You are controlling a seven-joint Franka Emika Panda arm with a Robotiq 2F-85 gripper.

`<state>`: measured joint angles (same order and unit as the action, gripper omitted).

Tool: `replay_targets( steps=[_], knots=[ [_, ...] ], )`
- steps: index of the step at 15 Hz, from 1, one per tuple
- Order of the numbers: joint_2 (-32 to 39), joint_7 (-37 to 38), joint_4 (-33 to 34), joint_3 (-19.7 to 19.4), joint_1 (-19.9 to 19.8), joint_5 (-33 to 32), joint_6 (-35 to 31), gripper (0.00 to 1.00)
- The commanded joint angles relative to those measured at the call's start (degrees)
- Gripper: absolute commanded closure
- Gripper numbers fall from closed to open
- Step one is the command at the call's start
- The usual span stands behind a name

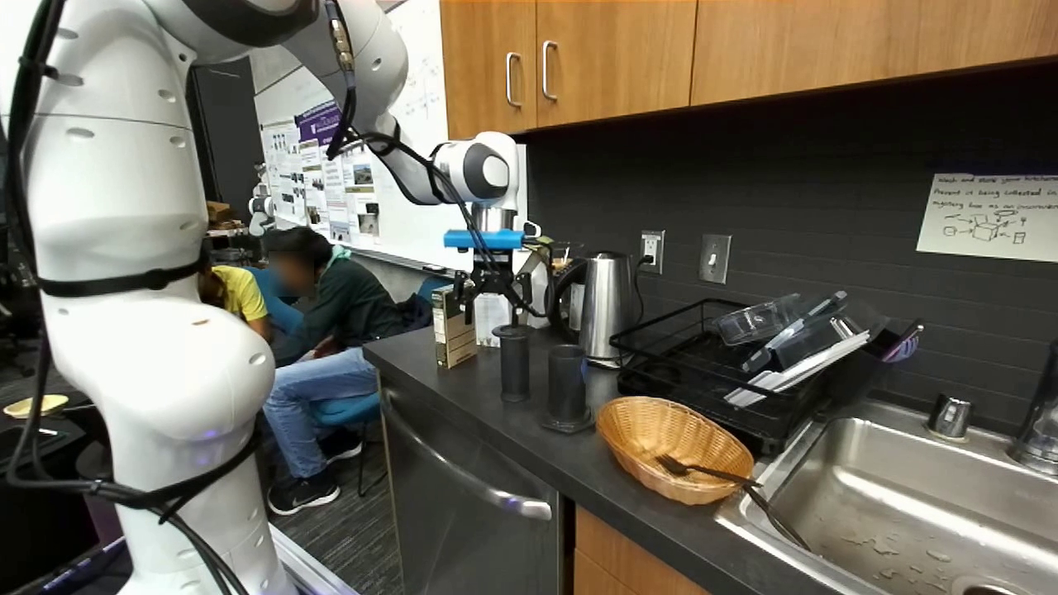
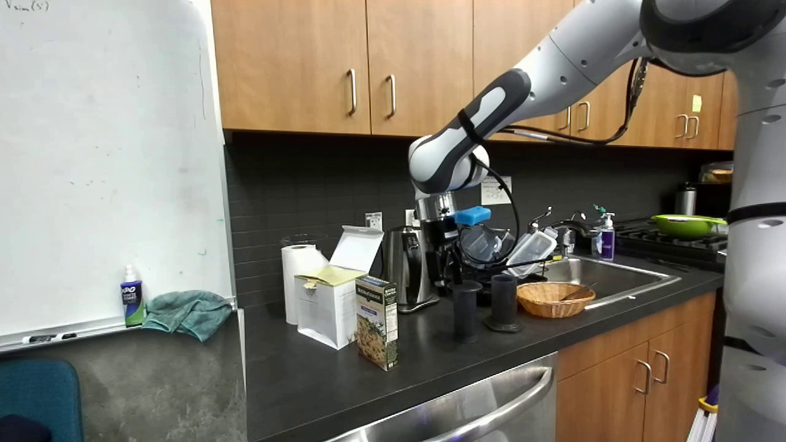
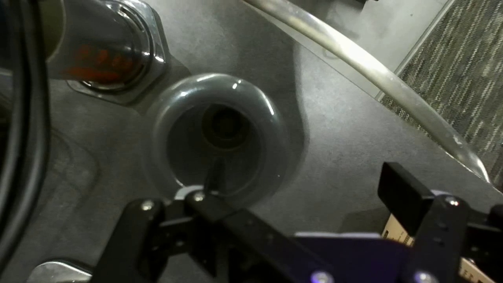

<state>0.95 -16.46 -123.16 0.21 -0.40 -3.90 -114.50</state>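
My gripper hangs over the counter with its jaws wide apart and nothing between them. Just below it stands a dark grey hollow cylinder with a flared rim, upright on the counter, also in an exterior view. In the wrist view one finger overlaps the opening of that cylinder; whether it touches the rim or dips inside I cannot tell. The other finger stands off to the side, over bare counter. Beside the cylinder is a second dark translucent cylinder on a flanged base, with orange markings in the wrist view.
A cereal-type box and an open white box stand near the gripper. Behind are a steel kettle and a black dish rack. A wicker basket with a fork sits by the sink. Cabinets hang above.
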Motion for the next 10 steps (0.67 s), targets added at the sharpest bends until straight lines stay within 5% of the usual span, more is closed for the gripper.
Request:
replay_targets(
  steps=[1,10],
  knots=[
    [-3.06,0.67,-3.11,-0.41,-0.18,-0.07,-0.90,0.00],
    [-3.48,0.34,-4.97,-0.87,-0.24,-0.02,-1.04,0.00]
  ],
)
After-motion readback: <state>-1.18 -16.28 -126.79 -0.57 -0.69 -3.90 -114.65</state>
